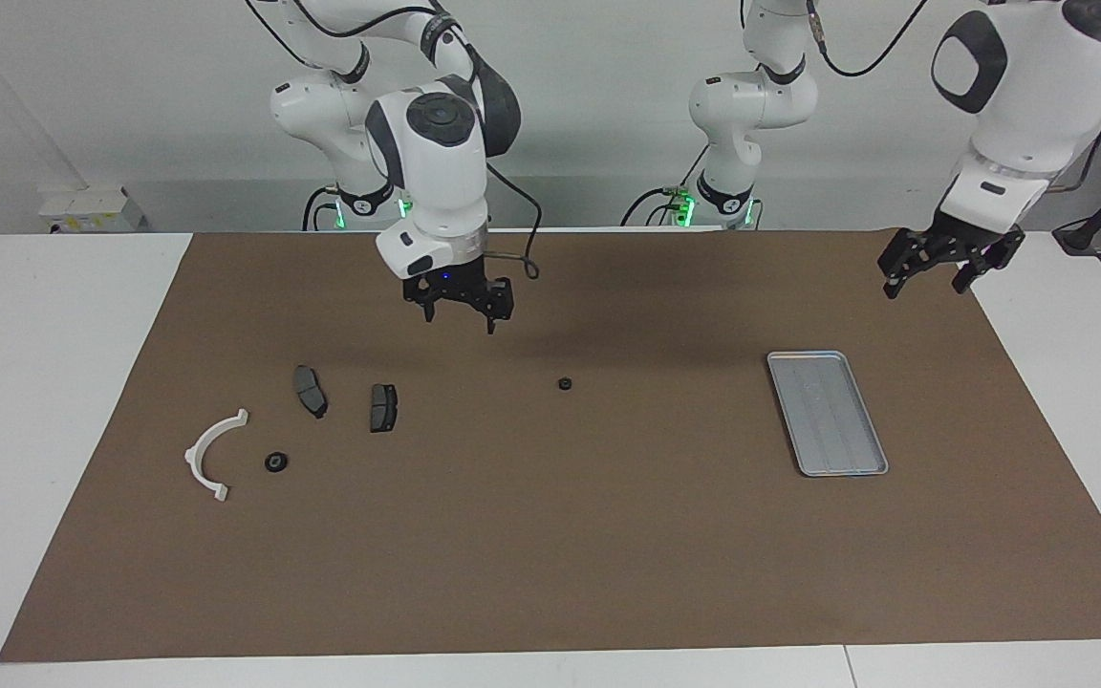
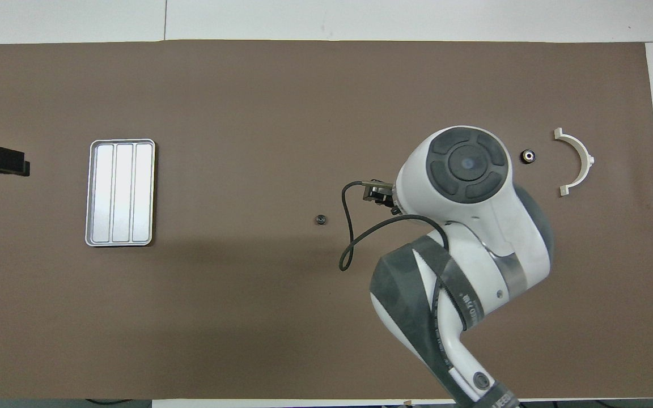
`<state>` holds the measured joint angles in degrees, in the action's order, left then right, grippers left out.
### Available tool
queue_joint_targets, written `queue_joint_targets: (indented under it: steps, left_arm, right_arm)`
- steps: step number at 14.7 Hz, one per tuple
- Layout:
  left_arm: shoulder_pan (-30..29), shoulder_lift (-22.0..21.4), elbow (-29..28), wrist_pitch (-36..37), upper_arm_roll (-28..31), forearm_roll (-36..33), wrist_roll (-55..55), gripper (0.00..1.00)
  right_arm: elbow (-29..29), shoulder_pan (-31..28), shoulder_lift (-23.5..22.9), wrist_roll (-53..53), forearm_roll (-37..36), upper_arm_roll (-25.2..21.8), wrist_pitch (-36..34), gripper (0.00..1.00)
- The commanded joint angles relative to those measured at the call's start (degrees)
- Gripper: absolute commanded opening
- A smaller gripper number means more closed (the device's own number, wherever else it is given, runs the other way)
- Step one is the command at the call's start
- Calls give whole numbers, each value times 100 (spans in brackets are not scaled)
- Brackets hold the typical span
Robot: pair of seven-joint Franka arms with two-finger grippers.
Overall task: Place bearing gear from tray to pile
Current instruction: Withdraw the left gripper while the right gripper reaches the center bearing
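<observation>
A small black bearing gear (image 1: pixel 565 384) (image 2: pixel 320 219) lies alone on the brown mat, midway along the table. The grey ribbed tray (image 1: pixel 828 411) (image 2: pixel 121 192) holds nothing. The pile shows a white curved arc (image 1: pixel 211 454) (image 2: pixel 576 161), two dark brake pads (image 1: pixel 310 390) (image 1: pixel 382 407) and a second small black ring (image 1: pixel 275 462) (image 2: pixel 528 155). In the overhead view the right arm hides the pads. My right gripper (image 1: pixel 461 315) (image 2: pixel 376 192) hangs open and empty over bare mat between the pads and the lone gear. My left gripper (image 1: pixel 928 282) (image 2: pixel 3 161) hangs open and empty over the mat's edge at the left arm's end.
The brown mat (image 1: pixel 550 535) covers most of the white table (image 1: pixel 44 382). A loose black cable (image 2: pixel 349 238) loops down from the right wrist.
</observation>
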<state>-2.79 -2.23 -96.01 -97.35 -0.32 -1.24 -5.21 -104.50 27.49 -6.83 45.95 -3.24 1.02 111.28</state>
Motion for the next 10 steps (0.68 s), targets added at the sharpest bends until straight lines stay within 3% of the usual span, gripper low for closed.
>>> queue_joint_targets:
  steps: [1,3,7,10]
  left_arm:
    - [-151,116,781,732,-30,412,-200,100]
    - [-99,301,1005,867,6,441,-182,100]
    - [-29,205,680,805,-64,405,-235,100]
    - [357,205,698,884,-82,414,-226,100]
  right_arm:
    - [-9,291,-265,642,51,-23,332,100]
    - [-18,511,-503,1046,43,-32,691,100]
    - [-18,678,-889,1363,51,-23,1350,100]
    - [-18,784,-1135,1548,51,-23,1702,100]
